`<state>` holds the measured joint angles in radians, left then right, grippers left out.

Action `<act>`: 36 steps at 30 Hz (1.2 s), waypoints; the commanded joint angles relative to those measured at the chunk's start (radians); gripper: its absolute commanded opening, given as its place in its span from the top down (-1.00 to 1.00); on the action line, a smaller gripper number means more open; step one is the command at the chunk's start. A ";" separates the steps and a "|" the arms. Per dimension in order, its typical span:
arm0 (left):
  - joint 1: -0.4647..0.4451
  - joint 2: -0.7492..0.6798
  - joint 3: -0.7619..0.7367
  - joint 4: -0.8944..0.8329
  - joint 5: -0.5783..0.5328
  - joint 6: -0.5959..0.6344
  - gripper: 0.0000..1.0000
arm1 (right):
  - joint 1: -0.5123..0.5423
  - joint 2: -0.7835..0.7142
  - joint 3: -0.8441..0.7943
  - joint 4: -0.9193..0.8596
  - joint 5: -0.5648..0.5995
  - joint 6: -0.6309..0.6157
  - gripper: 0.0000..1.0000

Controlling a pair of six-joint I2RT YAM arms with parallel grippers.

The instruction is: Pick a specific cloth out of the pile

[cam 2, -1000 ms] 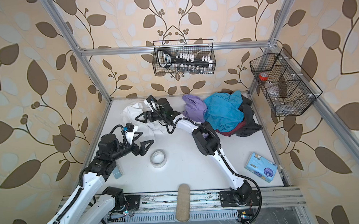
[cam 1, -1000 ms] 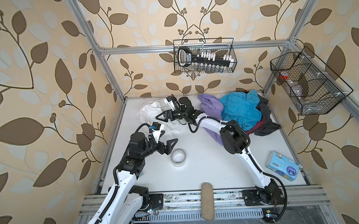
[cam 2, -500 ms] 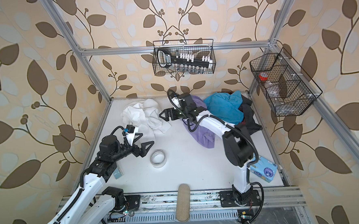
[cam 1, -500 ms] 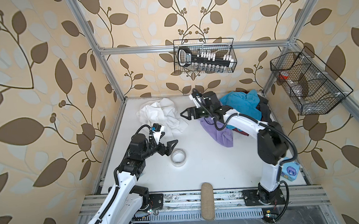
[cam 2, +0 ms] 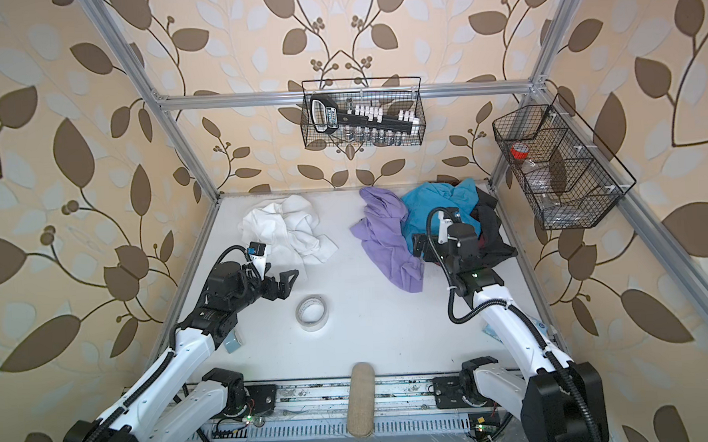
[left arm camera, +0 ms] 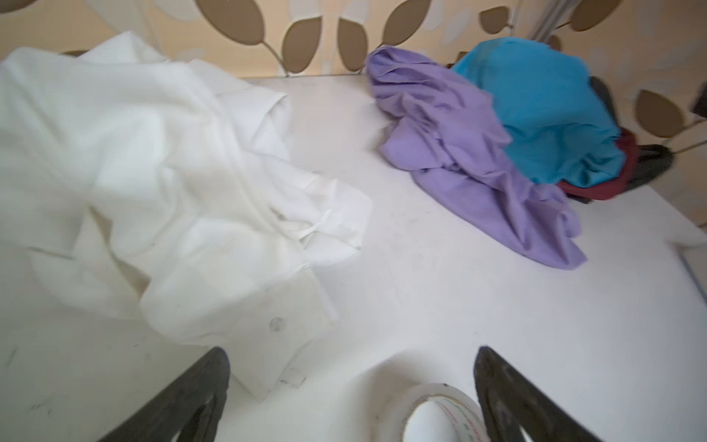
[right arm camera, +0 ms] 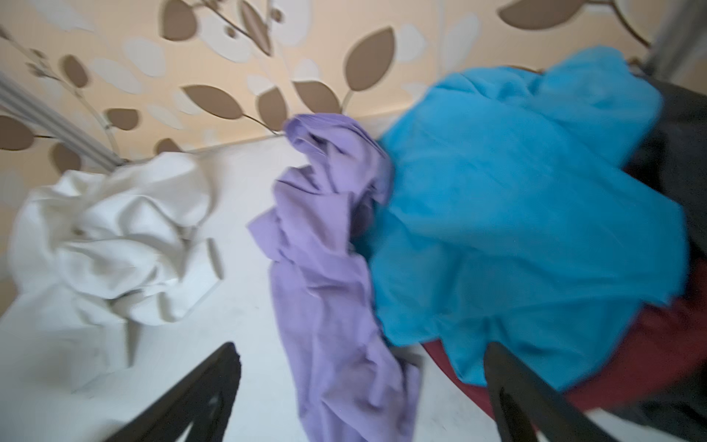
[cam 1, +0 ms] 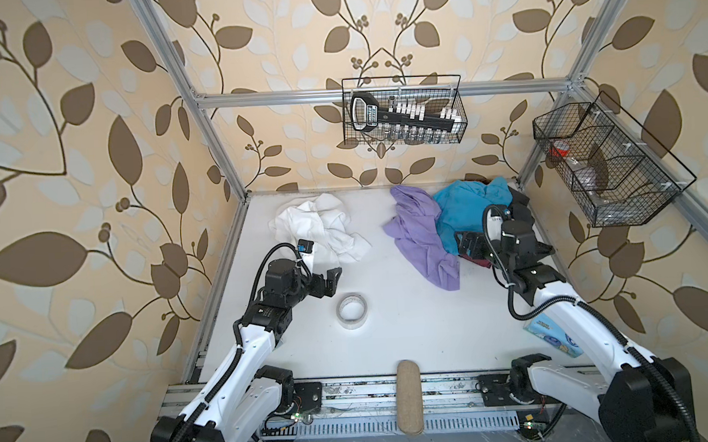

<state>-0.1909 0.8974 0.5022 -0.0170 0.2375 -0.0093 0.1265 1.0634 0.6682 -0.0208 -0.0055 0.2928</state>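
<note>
The cloth (cam 1: 319,228) (cam 2: 286,229), white and crumpled, lies by itself at the back left of the table; it also shows in the left wrist view as the cloth (left arm camera: 153,172) and in the right wrist view as the cloth (right arm camera: 107,245). The pile (cam 1: 472,211) (cam 2: 439,209) sits at the back right: teal on top, a lavender garment (cam 1: 422,239) trailing forward, maroon and black beneath. My left gripper (cam 1: 332,278) (left arm camera: 352,354) hangs open just in front of the cloth, empty. My right gripper (cam 1: 465,241) (right arm camera: 361,348) is open above the pile's front edge, holding nothing.
A tape roll (cam 1: 351,310) (left arm camera: 440,413) lies flat right by the left gripper. A blue packet (cam 1: 552,336) sits at the front right under the right arm. Wire baskets (cam 1: 402,111) (cam 1: 607,163) hang on the back and right walls. A tan pad (cam 1: 409,396) rests on the front rail.
My right arm has swung away from the white cloth at the back left to the right side over the pile, its gripper open throughout. The cloth stays where it lay. The left arm barely moved.
</note>
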 commanded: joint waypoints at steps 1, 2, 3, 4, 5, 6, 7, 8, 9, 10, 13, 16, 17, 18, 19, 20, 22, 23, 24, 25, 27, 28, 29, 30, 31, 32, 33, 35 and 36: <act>-0.002 0.055 0.001 0.089 -0.243 -0.044 -0.98 | -0.055 -0.096 -0.151 0.227 0.080 -0.045 -0.99; 0.000 0.078 -0.009 0.118 -0.266 -0.050 -0.98 | -0.067 -0.116 -0.195 0.279 0.100 -0.049 -0.99; 0.004 0.100 -0.022 0.157 -0.295 -0.053 -0.98 | -0.072 -0.128 -0.229 0.337 0.122 -0.063 -0.99; 0.008 0.117 -0.038 0.191 -0.326 -0.055 -0.98 | -0.073 -0.134 -0.263 0.388 0.146 -0.077 -0.99; 0.011 0.137 -0.054 0.227 -0.366 -0.055 -0.98 | -0.073 -0.138 -0.296 0.447 0.170 -0.091 -0.99; 0.014 0.156 -0.067 0.265 -0.411 -0.059 -0.98 | -0.075 -0.132 -0.323 0.499 0.190 -0.093 -0.99; 0.017 0.172 -0.077 0.288 -0.444 -0.064 -0.98 | -0.074 -0.123 -0.343 0.533 0.202 -0.099 -0.99; 0.020 0.188 -0.086 0.311 -0.475 -0.067 -0.98 | -0.077 -0.105 -0.354 0.563 0.214 -0.108 -0.99; 0.022 0.206 -0.097 0.339 -0.495 -0.071 -0.98 | -0.076 -0.081 -0.360 0.583 0.227 -0.114 -0.99; 0.023 0.220 -0.107 0.367 -0.502 -0.067 -0.98 | -0.076 -0.057 -0.360 0.593 0.240 -0.115 -0.99; 0.024 0.281 -0.152 0.499 -0.536 -0.058 -0.98 | -0.077 0.023 -0.363 0.647 0.260 -0.124 -0.99; 0.028 0.330 -0.173 0.591 -0.573 -0.054 -0.98 | -0.078 0.091 -0.371 0.726 0.269 -0.130 -0.99; 0.030 0.341 -0.169 0.602 -0.573 -0.042 -0.98 | -0.078 0.112 -0.372 0.750 0.276 -0.133 -0.99; 0.031 0.350 -0.171 0.619 -0.590 -0.037 -0.98 | -0.080 0.130 -0.374 0.776 0.288 -0.129 -0.99; 0.032 0.353 -0.168 0.620 -0.595 -0.038 -0.98 | -0.084 0.147 -0.378 0.800 0.296 -0.127 -0.99; 0.033 0.356 -0.172 0.637 -0.602 -0.033 -0.98 | -0.087 0.162 -0.380 0.809 0.301 -0.136 -0.99; 0.033 0.357 -0.189 0.678 -0.626 -0.023 -0.98 | -0.090 0.188 -0.384 0.836 0.319 -0.144 -0.99; 0.034 0.362 -0.201 0.717 -0.645 -0.016 -0.98 | -0.090 0.197 -0.389 0.854 0.320 -0.150 -0.99; 0.041 0.376 -0.217 0.763 -0.656 -0.012 -0.98 | -0.090 0.206 -0.396 0.875 0.323 -0.155 -0.99; 0.048 0.398 -0.232 0.813 -0.669 -0.014 -0.98 | -0.090 0.216 -0.402 0.895 0.325 -0.158 -0.99; 0.071 0.453 -0.250 0.898 -0.647 -0.033 -0.98 | -0.091 0.250 -0.415 0.950 0.337 -0.169 -0.99; 0.076 0.480 -0.246 0.915 -0.633 -0.032 -0.98 | -0.091 0.268 -0.420 0.977 0.344 -0.172 -0.99; 0.076 0.501 -0.228 0.907 -0.622 -0.019 -0.98 | -0.091 0.293 -0.428 1.021 0.351 -0.174 -0.99; 0.076 0.505 -0.199 0.853 -0.596 -0.020 -0.98 | -0.092 0.323 -0.440 1.075 0.363 -0.175 -0.99; 0.076 0.516 -0.188 0.843 -0.593 -0.015 -0.98 | -0.094 0.352 -0.447 1.112 0.378 -0.169 -0.99; 0.077 0.535 -0.182 0.846 -0.585 -0.015 -0.98 | -0.098 0.382 -0.447 1.151 0.370 -0.171 -0.99; 0.079 0.580 -0.180 0.872 -0.582 -0.012 -0.98 | -0.099 0.380 -0.438 1.127 0.346 -0.179 -0.99; 0.087 0.619 -0.154 0.866 -0.557 0.001 -0.98 | -0.099 0.388 -0.431 1.110 0.314 -0.186 -0.99; 0.109 0.602 -0.136 0.801 -0.520 -0.020 -0.98 | -0.101 0.406 -0.432 1.128 0.285 -0.193 -0.99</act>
<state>-0.1101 1.5002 0.3115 0.7826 -0.3397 -0.0265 0.0303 1.4471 0.2398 1.0077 0.3210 0.1253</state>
